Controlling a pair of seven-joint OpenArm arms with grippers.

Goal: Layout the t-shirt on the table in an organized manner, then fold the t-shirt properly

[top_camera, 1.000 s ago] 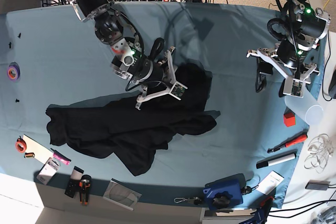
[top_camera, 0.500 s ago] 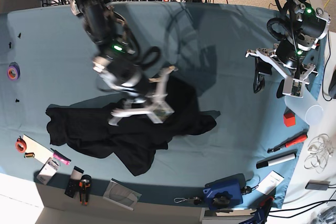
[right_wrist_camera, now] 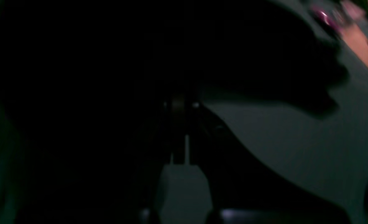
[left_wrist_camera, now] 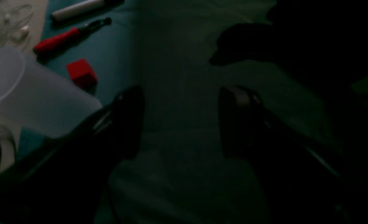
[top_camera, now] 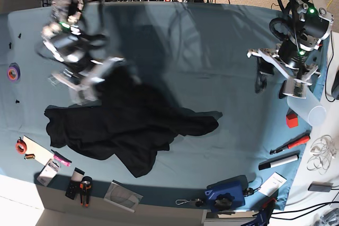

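The black t-shirt lies crumpled on the teal table, left of centre, with one part pulled up toward the back left. No print shows. My right gripper is motion-blurred at that raised part. In the right wrist view its jaws are closed with black t-shirt cloth around them. My left gripper hangs open and empty over bare table at the far right, well clear of the shirt. In the left wrist view it is open, with the shirt's edge beyond.
A clear plastic cup, red block, red-handled tool and marker lie near the right edge. A blue object sits at the front edge. Tape rolls and small tools lie along the left and front-left.
My right arm has swept from the table's middle to the back left, dragging the shirt's upper part with it. The left arm has not moved.
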